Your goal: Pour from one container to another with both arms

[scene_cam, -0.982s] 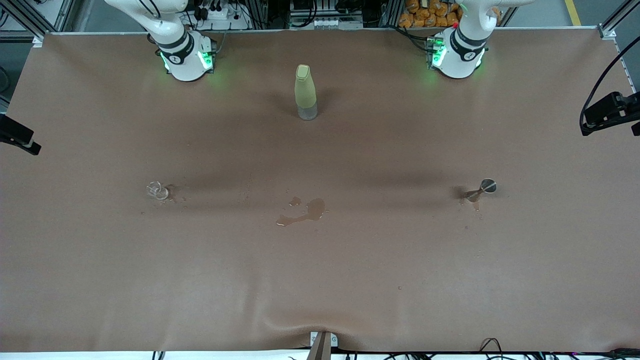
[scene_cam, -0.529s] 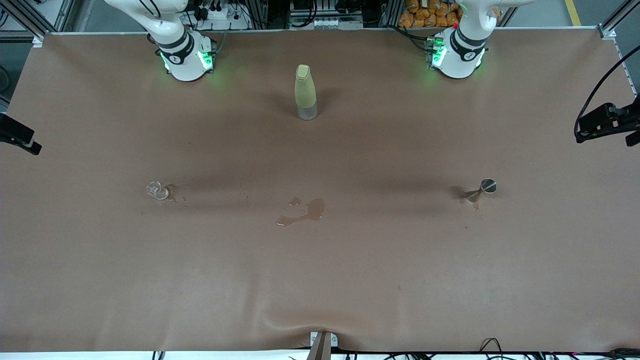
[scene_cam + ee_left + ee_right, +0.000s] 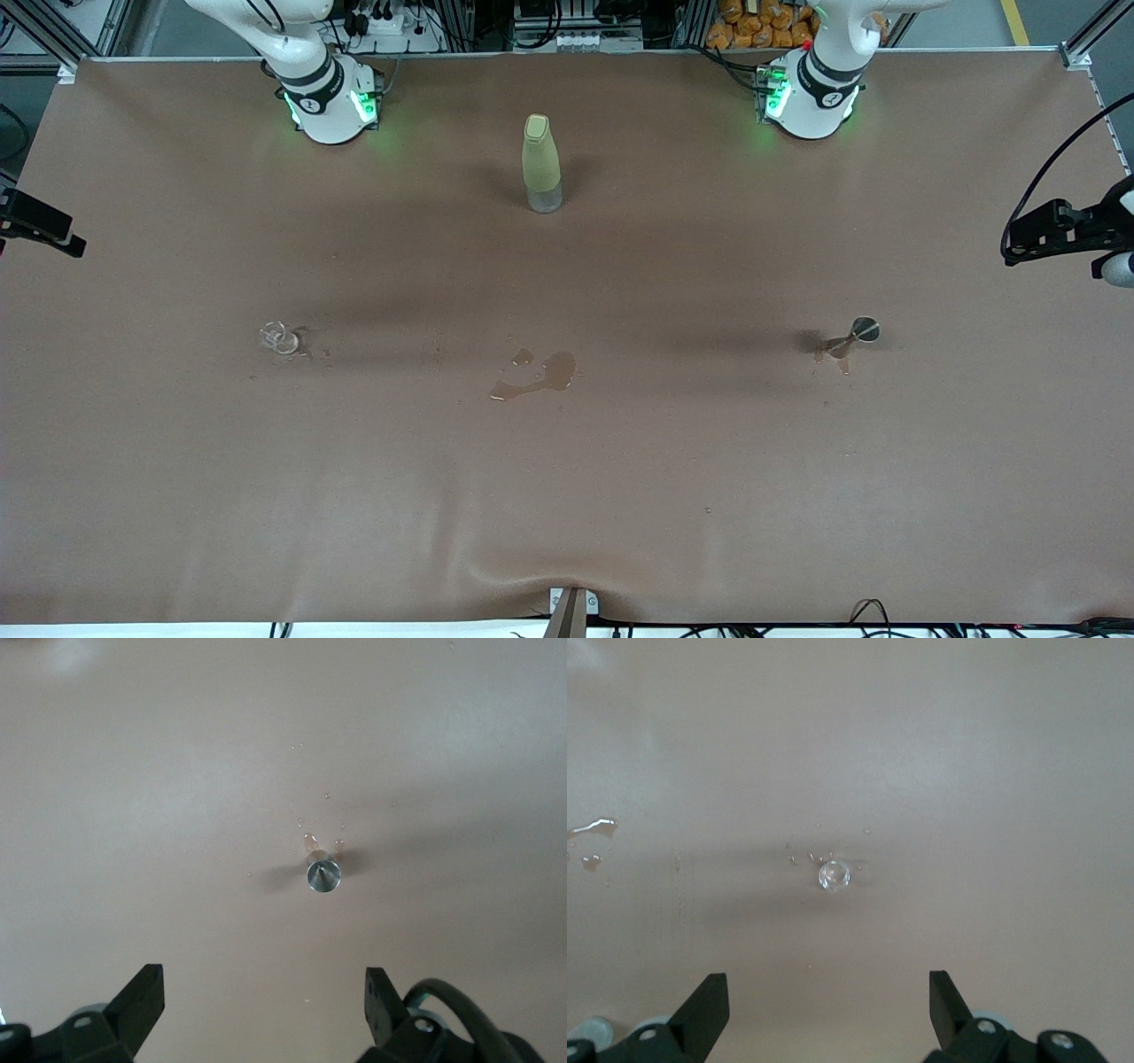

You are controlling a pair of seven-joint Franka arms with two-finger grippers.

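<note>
A small clear glass (image 3: 282, 338) (image 3: 833, 874) stands on the brown table cover toward the right arm's end, with droplets around it. A small metal measuring cup (image 3: 864, 330) (image 3: 322, 874) stands toward the left arm's end, also among wet spots. My left gripper (image 3: 263, 985) hangs open high over the table, with the metal cup below it. My right gripper (image 3: 828, 988) hangs open high over the table, with the glass below it. Neither holds anything. In the front view only a dark part of each hand shows, at the picture's edges (image 3: 1054, 229) (image 3: 40, 232).
A tall yellow-green bottle (image 3: 540, 164) with a clear base stands between the two arm bases. A puddle of brown liquid (image 3: 540, 377) (image 3: 592, 827) lies mid-table, nearer the front camera than the bottle. The cover is wrinkled at the front edge (image 3: 567, 576).
In the front view the left hand has come in from the picture's edge and lower. The right hand has shifted slightly inward. Glass, metal cup and bottle have not moved.
</note>
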